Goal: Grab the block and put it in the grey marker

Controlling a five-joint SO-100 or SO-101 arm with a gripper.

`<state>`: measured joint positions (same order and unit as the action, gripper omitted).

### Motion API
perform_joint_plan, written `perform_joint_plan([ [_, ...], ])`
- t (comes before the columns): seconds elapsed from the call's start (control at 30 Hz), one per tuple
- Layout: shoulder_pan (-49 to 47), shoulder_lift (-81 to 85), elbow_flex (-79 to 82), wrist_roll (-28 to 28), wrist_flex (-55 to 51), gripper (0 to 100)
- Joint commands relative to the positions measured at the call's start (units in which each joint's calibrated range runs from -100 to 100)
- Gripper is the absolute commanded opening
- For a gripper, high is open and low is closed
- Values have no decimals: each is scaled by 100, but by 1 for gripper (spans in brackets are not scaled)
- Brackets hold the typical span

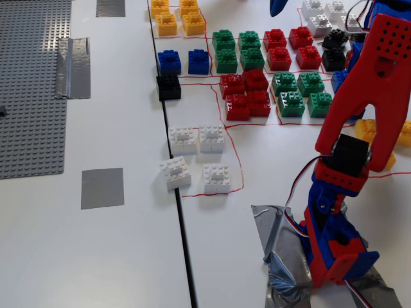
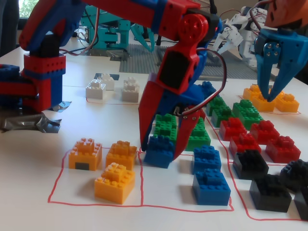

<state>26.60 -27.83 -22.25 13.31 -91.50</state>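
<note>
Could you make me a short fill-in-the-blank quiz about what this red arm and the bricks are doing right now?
1. The gripper has its fingers on either side of a ____ brick.
2. The grey marker has ____ bricks on it.
3. In a fixed view, the black brick sits just below a ____ brick.

Missing words: blue; no; blue

Block (image 2: 160,150): small bright-blue studded brick, slightly tilted, gripped between red jaws beside orange bricks. Grey marker (image 1: 102,188): flat dull-grey tape square, bare, on white counter.
</note>
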Motion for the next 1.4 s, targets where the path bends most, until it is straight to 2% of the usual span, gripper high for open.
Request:
perform_joint_plan([
  [0.0,-118,357,-536,-88,-144,0],
  [0.47,-109,2263,-509,186,-606,0],
  [0.7,-668,3038,-763,264,-793,0],
  [1.0,-2483,3599,-490,259,-817,0],
  [1.17,-3946,3616,-454,-83,-817,0],
  [1.37,-5614,3509,-145,-840,-809,0],
])
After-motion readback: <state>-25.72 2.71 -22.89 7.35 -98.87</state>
